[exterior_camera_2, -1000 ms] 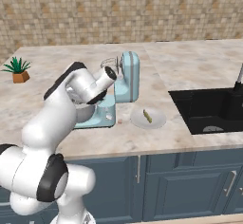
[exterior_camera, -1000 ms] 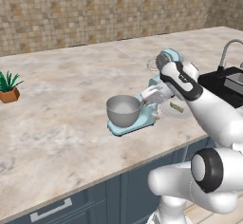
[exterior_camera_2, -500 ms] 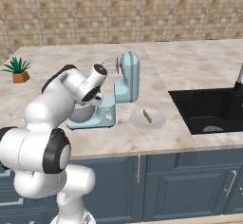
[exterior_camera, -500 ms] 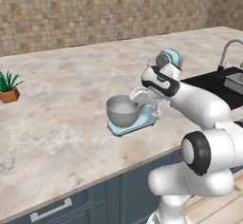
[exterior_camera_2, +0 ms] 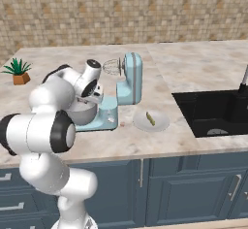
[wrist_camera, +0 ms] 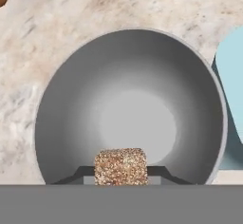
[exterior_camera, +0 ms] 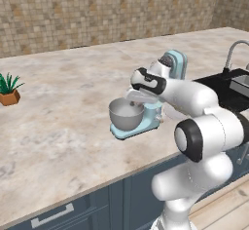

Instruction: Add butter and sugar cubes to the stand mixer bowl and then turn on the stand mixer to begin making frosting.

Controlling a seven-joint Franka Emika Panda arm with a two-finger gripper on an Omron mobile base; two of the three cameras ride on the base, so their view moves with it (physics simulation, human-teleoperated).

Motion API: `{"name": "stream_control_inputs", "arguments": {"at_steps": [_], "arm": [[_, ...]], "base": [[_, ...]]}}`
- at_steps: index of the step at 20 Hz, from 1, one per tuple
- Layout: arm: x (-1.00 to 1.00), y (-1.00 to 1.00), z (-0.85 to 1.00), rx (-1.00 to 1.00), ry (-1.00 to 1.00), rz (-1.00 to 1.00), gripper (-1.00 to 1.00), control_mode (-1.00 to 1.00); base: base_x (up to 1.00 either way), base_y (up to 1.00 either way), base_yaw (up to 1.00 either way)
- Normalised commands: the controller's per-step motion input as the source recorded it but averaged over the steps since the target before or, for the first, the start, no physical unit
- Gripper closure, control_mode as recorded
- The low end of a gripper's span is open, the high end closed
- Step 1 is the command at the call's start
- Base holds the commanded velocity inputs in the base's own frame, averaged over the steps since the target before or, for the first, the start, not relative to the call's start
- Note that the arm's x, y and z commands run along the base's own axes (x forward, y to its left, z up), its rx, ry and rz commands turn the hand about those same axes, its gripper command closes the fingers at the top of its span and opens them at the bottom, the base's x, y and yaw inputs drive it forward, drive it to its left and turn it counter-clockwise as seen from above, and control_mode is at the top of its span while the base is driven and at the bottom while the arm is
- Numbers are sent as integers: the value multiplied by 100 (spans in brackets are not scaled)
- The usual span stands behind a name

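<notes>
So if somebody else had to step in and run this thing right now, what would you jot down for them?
Gripper: shut on a brown sugar cube, held directly above the stand mixer bowl.
Bowl: sitting on the pale blue stand mixer base, nothing inside yet; mixer head tilted up.
Butter: on the white plate, right of the mixer.
Done: cube picked up and carried over the bowl.
Left: release the cube, fetch the butter, add it, switch the mixer on.

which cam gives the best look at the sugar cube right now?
Hand view: the brown speckled sugar cube sits between the gripper fingertips, directly above the empty stand mixer bowl. In both base views the arm blocks it; they show the bowl.
</notes>
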Motion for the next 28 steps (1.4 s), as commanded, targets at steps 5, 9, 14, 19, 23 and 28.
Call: {"name": "stream_control_inputs", "arguments": {"at_steps": [5, 9, 14, 19, 23, 28], "arm": [[37, 0, -37, -6, 8, -16, 100, -100], [36, 2, -36, -7, 11, -15, 100, -100], [28, 1, -42, -8, 12, -14, 100, -100], [24, 7, -36, -10, 15, -13, -100, -100], [10, 13, -16, -13, 13, -11, -100, -100], [-3, 0, -1, -6, 0, -5, -100, -100]], "base": [[0, 0, 0], [0, 0, 0], [0, 0, 0], [0, 0, 0], [0, 0, 0], [0, 0, 0]]}}
